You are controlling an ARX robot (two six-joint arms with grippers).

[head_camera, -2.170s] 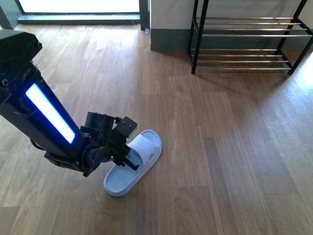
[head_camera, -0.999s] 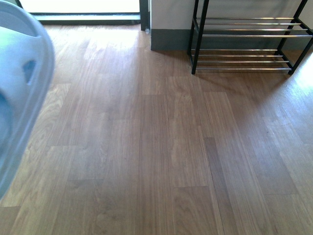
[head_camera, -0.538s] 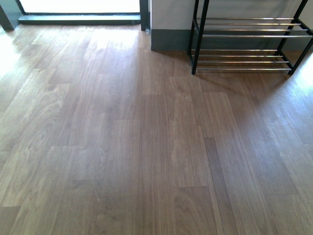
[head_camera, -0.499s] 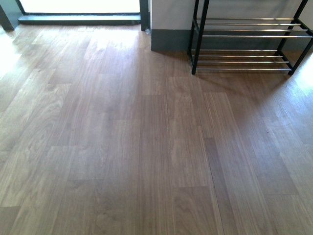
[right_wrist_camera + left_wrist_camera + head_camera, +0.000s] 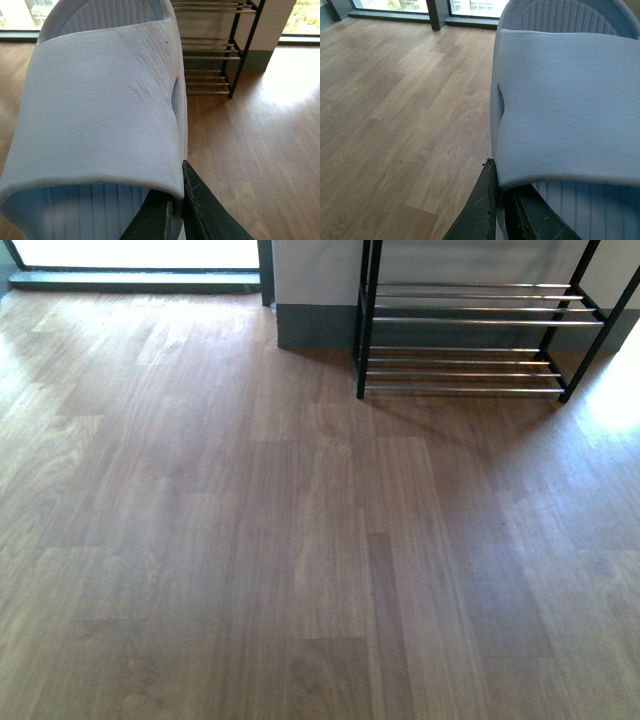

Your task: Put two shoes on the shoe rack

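The left gripper [image 5: 500, 192] pinches the strap edge of a pale blue slide [image 5: 570, 100], with the wood floor [image 5: 250, 540] beyond it. The right gripper [image 5: 176, 195] is clamped the same way on the other slide [image 5: 100, 115]. Farther off, the black-framed rack [image 5: 465, 322] with chrome bars stands on the floor against the wall [image 5: 315, 328], well apart from both slides. A bright window [image 5: 130, 252] lies to its left.

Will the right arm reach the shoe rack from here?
Probably not yet. Nothing blocks it, but the shoe rack stands far across bare floor from the right gripper holding a blue slipper.
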